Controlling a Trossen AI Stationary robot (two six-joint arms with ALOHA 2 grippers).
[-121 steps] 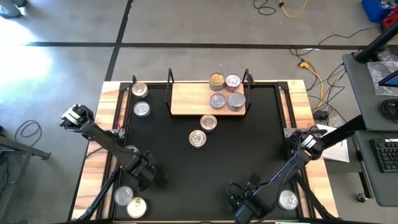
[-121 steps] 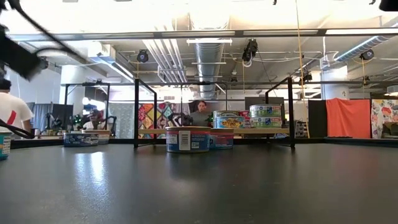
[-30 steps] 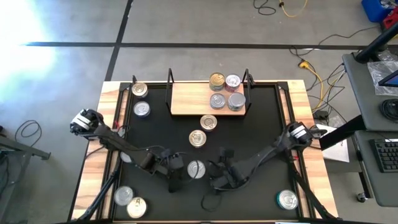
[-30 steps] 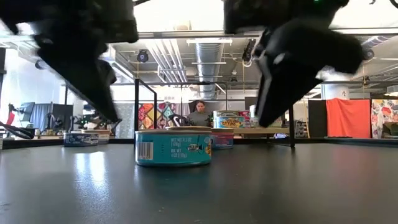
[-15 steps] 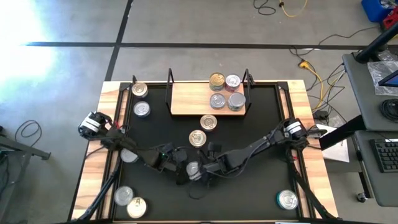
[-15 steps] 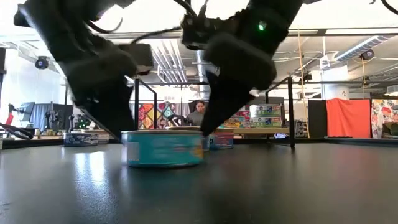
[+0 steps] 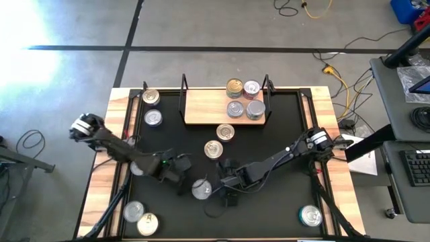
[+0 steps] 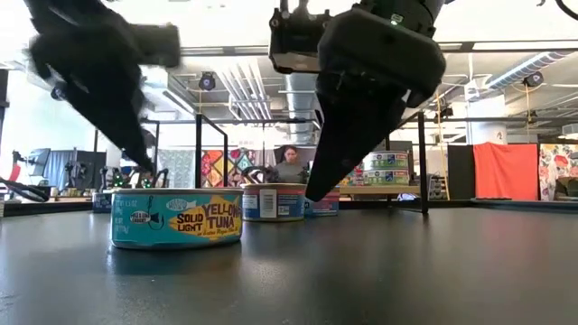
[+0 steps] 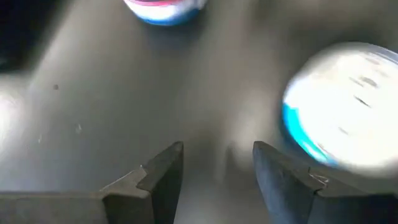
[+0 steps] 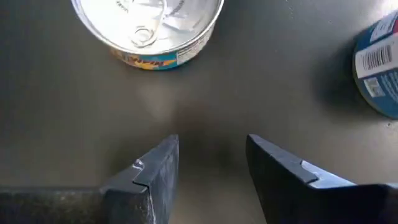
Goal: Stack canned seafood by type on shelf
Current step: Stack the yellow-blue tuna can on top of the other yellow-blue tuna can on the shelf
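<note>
High view has the action: one silver-lidded tuna tin (image 7: 200, 189) sits alone on the black table (image 7: 282, 148), near of centre, flanked by both arms. The left gripper (image 7: 180, 180) hovers just to its left, the right gripper (image 7: 227, 189) just to its right, with nothing in either. Each is about equally close, by my read. The tin is round, so there's no long axis to line up with; the question is simply which side closes in first.

The shelf (image 7: 205, 107) lies far of the tin, several tins already on its right end, and two gold-lidded tins (image 7: 220, 140) stand between.

Right wrist view confirms open fingers (image 10: 152, 171) with bare table between them, the tin's pull-tab lid (image 10: 148, 23) ahead. Left wrist view shows parted fingers (image 9: 163, 175) too, the tin (image 9: 339, 127) off to one side. Only the low view gives the label: yellowfin tuna (image 8: 177, 218).
</note>
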